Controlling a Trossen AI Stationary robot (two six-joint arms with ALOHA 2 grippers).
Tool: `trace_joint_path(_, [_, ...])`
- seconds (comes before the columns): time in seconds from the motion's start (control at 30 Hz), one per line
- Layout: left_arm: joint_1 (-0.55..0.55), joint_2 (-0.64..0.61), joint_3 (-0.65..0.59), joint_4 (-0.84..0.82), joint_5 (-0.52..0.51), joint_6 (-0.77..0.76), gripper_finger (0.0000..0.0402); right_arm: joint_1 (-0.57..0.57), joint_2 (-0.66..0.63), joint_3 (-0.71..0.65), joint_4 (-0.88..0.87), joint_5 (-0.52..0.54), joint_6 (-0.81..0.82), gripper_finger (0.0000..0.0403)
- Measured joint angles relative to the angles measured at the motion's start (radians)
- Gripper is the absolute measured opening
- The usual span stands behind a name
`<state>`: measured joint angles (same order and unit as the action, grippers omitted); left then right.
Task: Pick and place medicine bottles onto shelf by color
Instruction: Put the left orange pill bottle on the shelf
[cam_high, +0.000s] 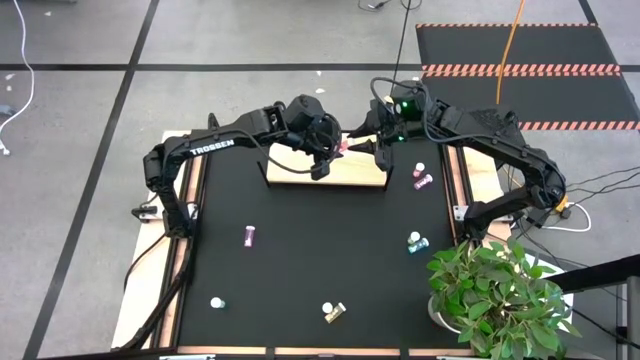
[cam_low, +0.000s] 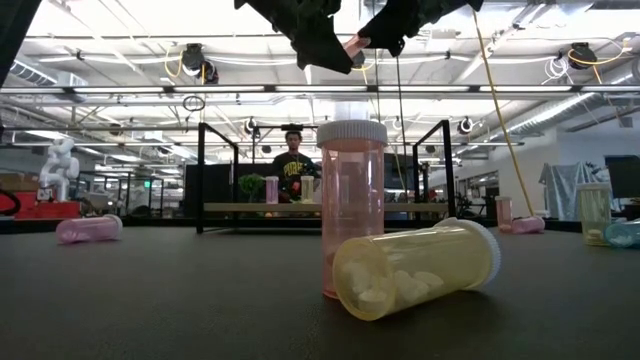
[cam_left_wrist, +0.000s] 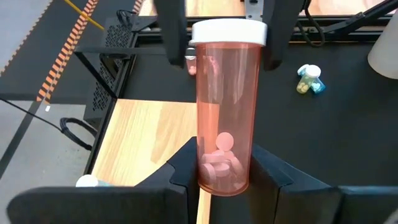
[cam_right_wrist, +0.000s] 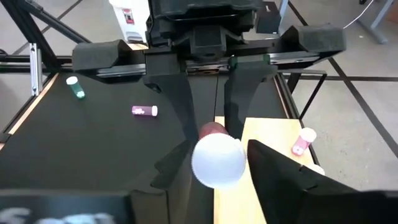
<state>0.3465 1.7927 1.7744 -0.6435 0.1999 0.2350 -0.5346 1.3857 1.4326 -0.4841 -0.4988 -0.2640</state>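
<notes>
A pink medicine bottle (cam_high: 343, 146) with a white cap hangs in the air over the light-wood shelf (cam_high: 350, 172) at the back of the table. My left gripper (cam_high: 328, 150) is shut on its lower body (cam_left_wrist: 227, 112). From the other side my right gripper (cam_high: 362, 146) has closed on the white cap (cam_right_wrist: 216, 163); its fingers (cam_left_wrist: 278, 37) sit against both sides of the cap. Another pink bottle (cam_right_wrist: 300, 142) lies on the shelf (cam_right_wrist: 273, 134). Loose bottles on the black table include a pink one (cam_high: 248, 236), a teal one (cam_high: 415, 242) and a yellow one (cam_low: 420, 265).
A potted plant (cam_high: 495, 290) overhangs the table's front right corner. A pink bottle (cam_high: 423, 182) lies just right of the shelf, and two more bottles (cam_high: 334, 312) are near the front edge. A person (cam_low: 292, 165) is behind the table in the low view.
</notes>
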Motion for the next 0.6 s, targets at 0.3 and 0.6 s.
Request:
trace_joint_path(0.3, [0.000,0.000,0.000,-0.001,-0.001,-0.001,0.0104,0.000,0.000,0.000,-0.007,0.000,-0.001,0.0113])
trace_joint_path(0.6, [-0.006,0.001,-0.001,0.013,-0.201,-0.176,0.0175,-0.011,0.019,0.000,0.003,0.085,0.014,0.0119])
